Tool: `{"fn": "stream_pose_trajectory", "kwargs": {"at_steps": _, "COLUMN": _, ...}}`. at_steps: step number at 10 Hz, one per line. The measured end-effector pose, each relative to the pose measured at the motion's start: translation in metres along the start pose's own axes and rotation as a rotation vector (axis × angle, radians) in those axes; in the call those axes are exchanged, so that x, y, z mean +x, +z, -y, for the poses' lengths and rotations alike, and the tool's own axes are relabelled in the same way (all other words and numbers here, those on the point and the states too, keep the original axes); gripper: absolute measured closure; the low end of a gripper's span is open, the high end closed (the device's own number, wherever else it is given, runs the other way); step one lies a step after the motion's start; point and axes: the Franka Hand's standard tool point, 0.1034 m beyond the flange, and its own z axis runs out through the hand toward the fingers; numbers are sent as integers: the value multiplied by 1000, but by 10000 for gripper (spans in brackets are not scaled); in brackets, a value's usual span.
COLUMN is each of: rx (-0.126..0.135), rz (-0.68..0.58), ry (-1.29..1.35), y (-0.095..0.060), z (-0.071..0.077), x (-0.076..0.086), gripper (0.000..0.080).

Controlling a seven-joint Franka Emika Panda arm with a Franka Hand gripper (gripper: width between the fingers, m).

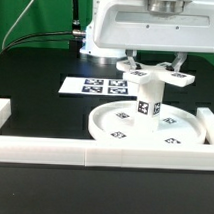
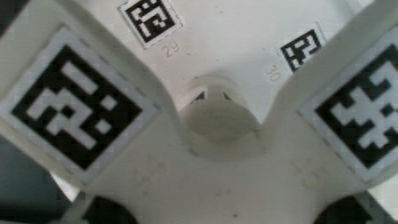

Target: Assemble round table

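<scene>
The round disc (image 1: 144, 131) lies near the bench's front rail (image 1: 103, 150), with the post (image 1: 148, 96) upright on it and the cross-shaped foot (image 1: 146, 72) on top. The tool (image 1: 158, 9) hangs above; whether it is clenched I cannot tell. Probably light, stiff, slippery plastic, so grip a foot arm.

Likely a robotics lab: black table (image 1: 35, 98), white border rails (image 1: 53, 150), and a marker board (image 1: 96, 86) of printed tags.

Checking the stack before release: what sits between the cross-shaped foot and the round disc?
The short post, standing upright on the disc under the foot, as the exterior view shows.
</scene>
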Motion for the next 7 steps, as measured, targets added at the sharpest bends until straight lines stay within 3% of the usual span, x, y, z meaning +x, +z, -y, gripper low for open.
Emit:
{"fn": "stream_pose_trajectory", "kwargs": {"at_steps": 1, "rx": 0, "rz": 3, "ry": 1, "y": -2, "z": -1, "x": 0, "gripper": 213}}
{"fn": "stream_pose_trajectory", "kwargs": {"at_steps": 2, "rx": 2, "rz": 12, "ry": 7, "y": -12, "z": -4, "x": -2, "gripper": 166}}
{"fn": "stream_pose_trajectory", "kwargs": {"at_steps": 4, "rx": 7, "rz": 2, "ry": 20, "y": -37, "z": -2, "x": -1, "gripper": 153}}
{"fn": "stream_pose_trajectory", "kwargs": {"at_steps": 7, "rx": 6, "rz": 5, "ry": 18, "y": -33, "z": -2, "x": -2, "gripper": 151}}
